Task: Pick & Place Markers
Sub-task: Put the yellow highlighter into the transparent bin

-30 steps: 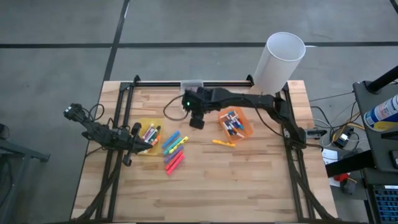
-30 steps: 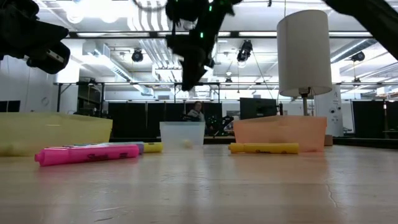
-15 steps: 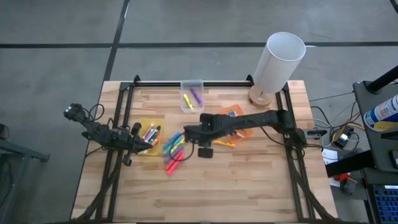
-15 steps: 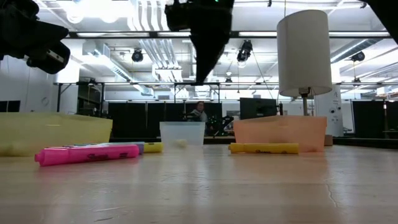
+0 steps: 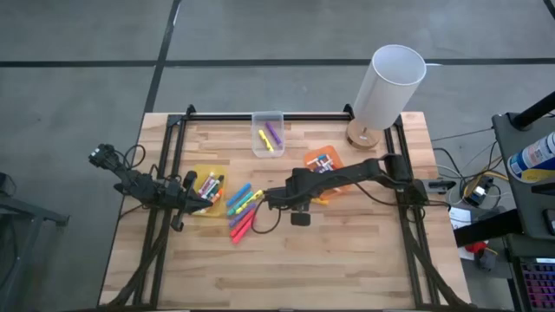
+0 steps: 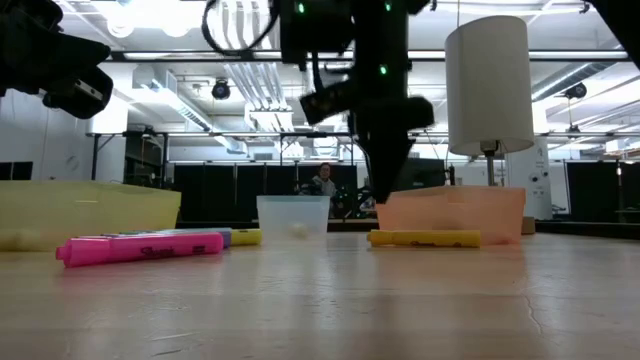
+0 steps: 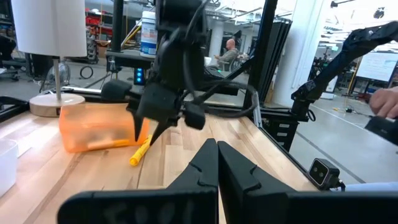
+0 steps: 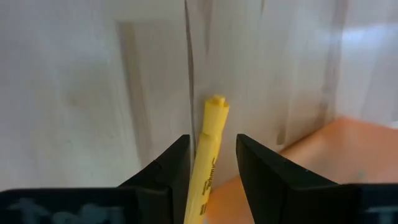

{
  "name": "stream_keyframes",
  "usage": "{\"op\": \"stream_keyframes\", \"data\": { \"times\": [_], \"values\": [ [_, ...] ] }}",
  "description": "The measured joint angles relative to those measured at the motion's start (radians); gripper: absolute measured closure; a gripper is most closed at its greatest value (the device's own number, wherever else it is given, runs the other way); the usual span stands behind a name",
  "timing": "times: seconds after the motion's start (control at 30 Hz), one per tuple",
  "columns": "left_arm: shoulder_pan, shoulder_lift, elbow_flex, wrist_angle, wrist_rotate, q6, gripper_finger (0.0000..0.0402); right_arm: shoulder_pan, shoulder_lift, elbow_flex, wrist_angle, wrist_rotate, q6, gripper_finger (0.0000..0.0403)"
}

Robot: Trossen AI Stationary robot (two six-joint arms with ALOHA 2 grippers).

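Observation:
A yellow marker [image 8: 210, 134] lies flat on the wood just in front of the orange bin [image 5: 334, 169]. My right gripper [image 8: 212, 148] hangs above it, pointing down, open, with one finger on either side of the marker and clear of it. The low view shows the gripper [image 6: 385, 195] still above the marker [image 6: 425, 238]. Several more markers [image 5: 243, 210] lie loose on the table between the yellow bin [image 5: 208, 186] and the right arm. My left gripper [image 7: 216, 152] waits shut and level at the table's left, by the yellow bin.
A clear bin [image 5: 267, 134] at the far middle holds a yellow and a purple marker. The yellow and orange bins hold more markers. A white lamp [image 5: 388, 82] stands at the far right corner. Bare wood lies along the near half of the table.
My right gripper has swung from beside the clear bin toward the table's near edge and then to the right, sinking and tipping more steeply downward, until it hangs over the yellow marker by the orange bin. The markers have stayed where they lay.

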Motion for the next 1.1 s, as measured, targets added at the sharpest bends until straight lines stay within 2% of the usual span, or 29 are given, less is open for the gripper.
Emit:
{"op": "stream_keyframes", "data": {
  "times": [0.23, 0.57, 0.87, 1.1],
  "values": [
    [0.0, 0.0, 0.0, 0.0, 0.0, 0.0, 0.0402, -0.034, 0.0, -0.102, 0.082, -0.07, 0.0, 0.028],
    [0.0, 0.0, 0.0, 0.0, 0.0, 0.0, 0.0402, -0.066, 0.0, -0.187, 0.157, -0.1, -0.003, 0.0288],
    [0.0, 0.0, 0.0, 0.0, 0.0, 0.0, 0.0402, -0.065, 0.0, -0.166, 0.159, -0.147, -0.003, 0.0354],
    [0.0, 0.0, 0.0, 0.0, 0.0, 0.0, 0.0402, -0.034, 0.0, -0.078, 0.156, -0.153, 0.016, 0.0354]
  ]
}}
